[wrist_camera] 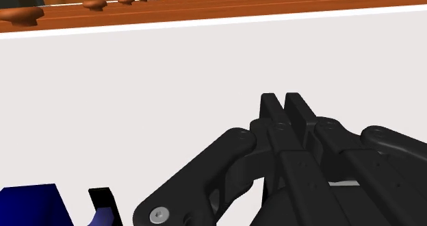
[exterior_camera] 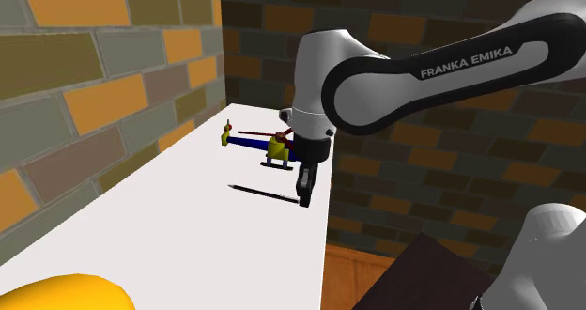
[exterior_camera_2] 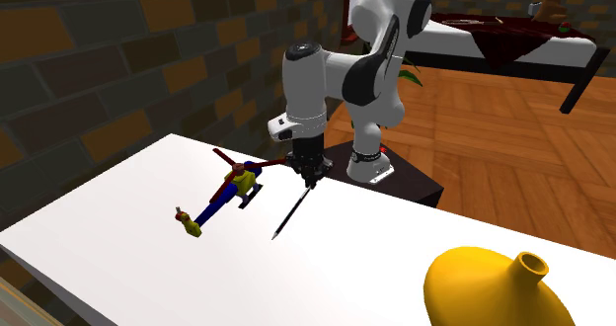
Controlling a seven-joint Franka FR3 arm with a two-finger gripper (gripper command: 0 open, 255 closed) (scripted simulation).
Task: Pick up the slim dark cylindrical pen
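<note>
Shoulder view: vase (exterior_camera: 66, 294) cut by edge at 7 o'clock; pen (exterior_camera: 263, 192) end at its 3 o'clock hidden behind gripper (exterior_camera: 305, 203); toy helicopter (exterior_camera: 250, 142) covered at its 3 o'clock side by arm (exterior_camera: 376, 73); second exterior view: vase cut at 5 o'clock.

The table (exterior_camera: 188, 228) is plain white. The toy helicopter (exterior_camera: 270, 147) has a blue body, yellow parts and red rotor blades. The pen (exterior_camera_2: 288, 215) is black, and the vase (exterior_camera_2: 484, 292) is bright yellow. The wall (exterior_camera: 84, 69) is patterned in orange, grey and brown bricks. The gripper (exterior_camera: 305, 199) is all black.
</note>
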